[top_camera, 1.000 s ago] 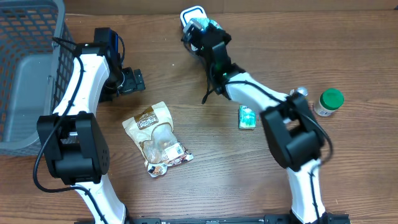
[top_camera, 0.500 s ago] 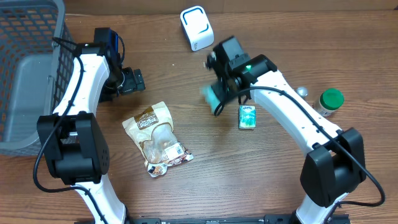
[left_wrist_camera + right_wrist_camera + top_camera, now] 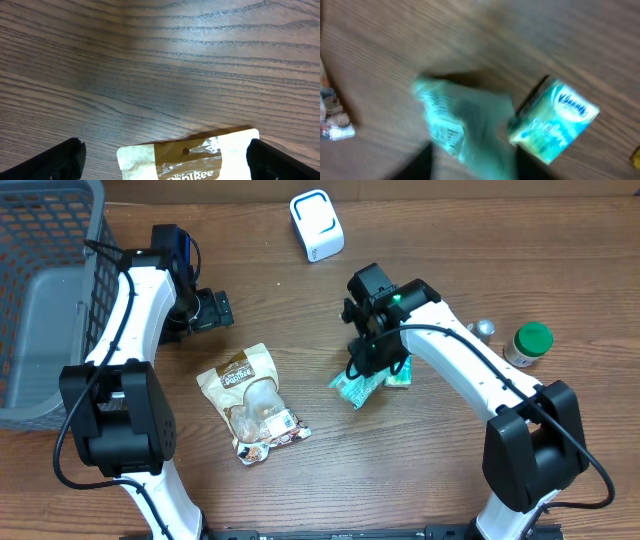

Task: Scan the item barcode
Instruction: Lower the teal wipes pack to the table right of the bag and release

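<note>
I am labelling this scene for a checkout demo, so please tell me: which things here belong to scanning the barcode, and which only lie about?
Belonging to the job:
teal packet, under the right arm's fingers
white scanner-like box, at the table's far side

Lying about:
brown snack pouch
tissue pack
green-lidded bottle
grey basket

The overhead view is evenly bright and sharp, with soft, short shadows on the counter [image 3: 400, 470]. The left wrist view is crisp, with a pale sheen crossing the wood grain. The right wrist view is dimmer and badly motion-blurred: the green packet [image 3: 465, 125] is smeared, the box [image 3: 555, 122] less so.
</note>
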